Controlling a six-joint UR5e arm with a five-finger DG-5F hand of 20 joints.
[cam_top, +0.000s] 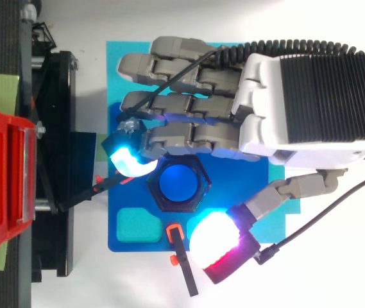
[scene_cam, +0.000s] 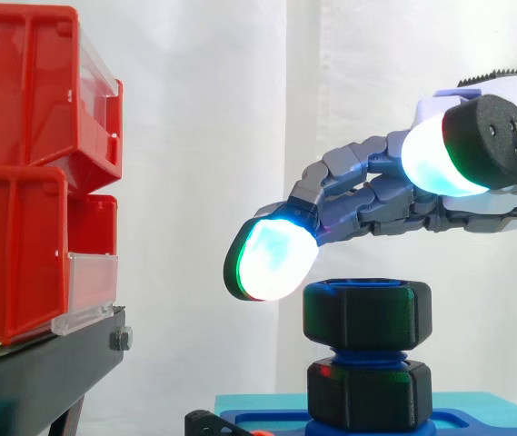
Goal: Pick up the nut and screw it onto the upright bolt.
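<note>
Nearest the side camera, the thumb pad (scene_cam: 435, 154) of the robot's grey-and-white hand (cam_top: 310, 102), glowing white with a green rim, raised above and to the right of the work, touching nothing. Behind it, the black hexagonal plastic nut (scene_cam: 367, 313), level on top of the blue threaded upright bolt (cam_top: 177, 183); a short band of blue thread bare beneath it; lower down, a second black hexagonal collar (scene_cam: 367, 395) at the blue moulded base plate (scene_cam: 494, 422) on a teal mat (cam_top: 113, 58). Pick-up and placing therefore judged done and threading at least begun; the bare thread a hint of turns left before the nut seats; impossible to tell how tight from here.

Beyond the nut, the fingers stretched out nearly straight and spread wide from the thumb, nothing held; one cyan-glowing fingertip pad (scene_cam: 274, 259) just beside the nut's upper left edge, contact impossible to tell. Likely remainder: closing thumb and fingers on the nut's flats for further turns.

Off to the left, red plastic bins (scene_cam: 22, 173) on a black stand (scene_cam: 49, 363); farthest back, the white curtain (scene_cam: 203, 136).
</note>
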